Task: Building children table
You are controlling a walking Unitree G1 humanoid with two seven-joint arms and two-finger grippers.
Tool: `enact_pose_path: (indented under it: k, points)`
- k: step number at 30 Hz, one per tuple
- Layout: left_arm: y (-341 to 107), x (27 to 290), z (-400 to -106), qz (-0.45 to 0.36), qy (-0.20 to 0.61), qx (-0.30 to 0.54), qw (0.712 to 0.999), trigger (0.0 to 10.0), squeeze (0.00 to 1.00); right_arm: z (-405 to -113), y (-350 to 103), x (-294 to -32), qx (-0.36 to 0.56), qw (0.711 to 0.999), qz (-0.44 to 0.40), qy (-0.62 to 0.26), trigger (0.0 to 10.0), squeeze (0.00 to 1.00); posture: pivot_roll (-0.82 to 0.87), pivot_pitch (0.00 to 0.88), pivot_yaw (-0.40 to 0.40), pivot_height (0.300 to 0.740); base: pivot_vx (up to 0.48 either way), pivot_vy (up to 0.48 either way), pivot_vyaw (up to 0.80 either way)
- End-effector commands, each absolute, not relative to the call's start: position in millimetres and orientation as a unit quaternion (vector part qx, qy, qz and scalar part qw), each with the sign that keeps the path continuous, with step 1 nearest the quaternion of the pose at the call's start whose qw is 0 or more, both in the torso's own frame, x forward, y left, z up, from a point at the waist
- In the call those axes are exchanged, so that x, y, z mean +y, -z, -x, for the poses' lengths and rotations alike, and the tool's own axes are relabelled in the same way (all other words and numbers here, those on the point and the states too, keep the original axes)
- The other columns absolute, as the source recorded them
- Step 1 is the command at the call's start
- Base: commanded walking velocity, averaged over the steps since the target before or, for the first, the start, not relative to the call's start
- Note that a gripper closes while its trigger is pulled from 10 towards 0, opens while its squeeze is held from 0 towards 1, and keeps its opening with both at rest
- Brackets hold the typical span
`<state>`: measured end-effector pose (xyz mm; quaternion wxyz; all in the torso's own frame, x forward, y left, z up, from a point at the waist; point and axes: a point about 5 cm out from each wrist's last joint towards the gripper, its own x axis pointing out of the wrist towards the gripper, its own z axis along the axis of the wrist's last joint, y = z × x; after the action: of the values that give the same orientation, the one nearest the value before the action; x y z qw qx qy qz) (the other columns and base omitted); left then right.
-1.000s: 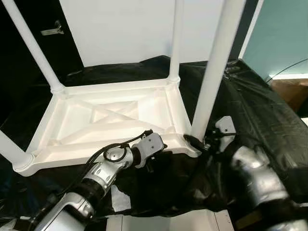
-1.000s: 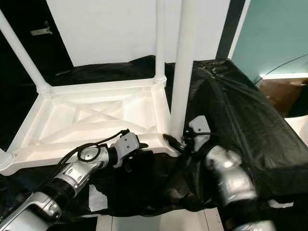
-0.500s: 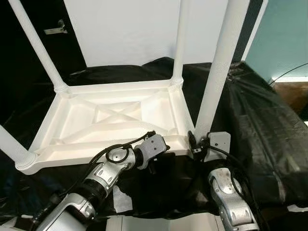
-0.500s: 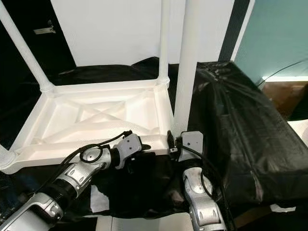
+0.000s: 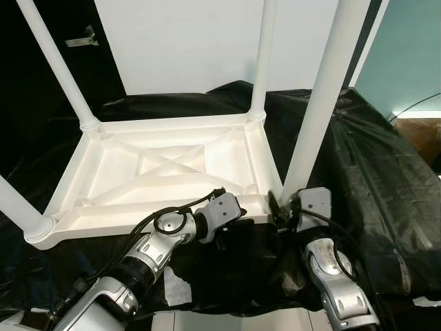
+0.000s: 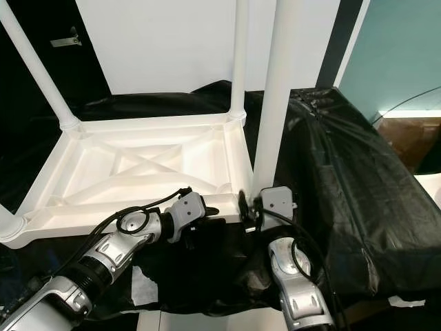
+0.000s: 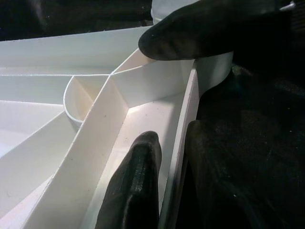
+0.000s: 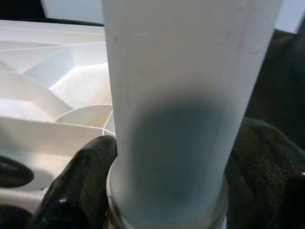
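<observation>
A white plastic children's table (image 5: 172,126) lies upside down on black cloth, its legs pointing up. My left gripper (image 7: 174,157) is at the near rim (image 5: 241,202), with one finger (image 7: 138,186) inside the ribbed underside and the other outside; it is shut on that rim. The near right leg (image 5: 320,103) stands in its corner socket. At its base, my right gripper (image 8: 171,181) is open around it, with a black finger (image 8: 81,186) on either side. Both wrists (image 6: 189,210) sit close together at the table's near right corner.
Black cloth (image 5: 372,179) covers the work surface and drops off at the right. Other white legs (image 5: 55,62) rise at the far left, far right and near left. A white panel (image 5: 186,41) stands behind, with a teal wall (image 5: 413,55) to the right.
My right arm has swung in from the right and settled under the near right leg, its gripper staying at the leg's base. The left gripper has held still. The camera has shifted a little.
</observation>
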<state>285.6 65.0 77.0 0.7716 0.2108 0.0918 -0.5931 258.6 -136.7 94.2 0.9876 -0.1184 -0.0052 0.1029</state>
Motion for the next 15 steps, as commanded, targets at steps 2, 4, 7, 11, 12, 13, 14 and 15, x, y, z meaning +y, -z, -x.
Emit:
enact_pose_path:
  k: [2, 4, 7, 11, 12, 13, 14, 15]
  points:
    - [-37, 76, -253, -0.198, 0.693, 0.21, 0.66, 10.0, 0.0, -251, -80, -142, 0.028, 0.976, 0.123, -0.178, 10.0, 0.0, -0.08, 0.013, -0.001, 0.74, 0.0, 0.0, 0.0]
    - [-37, 77, -253, -0.198, 0.694, 0.211, 0.659, 10.0, 0.0, -254, -86, -153, 0.024, 0.967, 0.131, -0.218, 10.0, 0.0, -0.08, 0.012, 0.0, 0.74, 0.0, 0.0, 0.0]
    - [-38, 77, -253, -0.2, 0.694, 0.21, 0.659, 10.0, 0.0, -258, -91, -161, 0.021, 0.959, 0.146, -0.24, 10.0, 0.0, -0.09, 0.011, 0.001, 0.74, 0.0, 0.0, 0.0]
    - [-38, 77, -254, -0.201, 0.694, 0.208, 0.659, 10.0, 0.0, -266, -101, -167, 0.013, 0.946, 0.168, -0.277, 10.0, 0.0, -0.08, 0.01, 0.0, 0.74, 0.0, 0.0, 0.0]
    - [-38, 77, -254, -0.201, 0.694, 0.208, 0.659, 10.0, 0.0, -266, -101, -167, 0.013, 0.946, 0.168, -0.277, 10.0, 0.0, -0.08, 0.01, 0.0, 0.74, 0.0, 0.0, 0.0]
    - [-39, 77, -254, -0.201, 0.694, 0.208, 0.659, 10.0, 0.0, -269, -103, -168, 0.01, 0.943, 0.172, -0.284, 10.0, 0.0, -0.08, 0.01, 0.0, 0.74, 0.0, 0.0, 0.0]
    - [-39, 77, -254, -0.201, 0.694, 0.208, 0.659, 10.0, 0.0, -271, -105, -168, 0.007, 0.94, 0.175, -0.292, 10.0, 0.0, -0.08, 0.01, 0.0, 0.74, 0.0, 0.0, 0.0]
    - [-39, 77, -254, -0.2, 0.694, 0.208, 0.659, 10.0, 0.0, -272, -106, -168, 0.007, 0.935, 0.178, -0.306, 10.0, 0.0, -0.08, 0.01, 0.0, 0.74, 0.0, 0.0, 0.0]
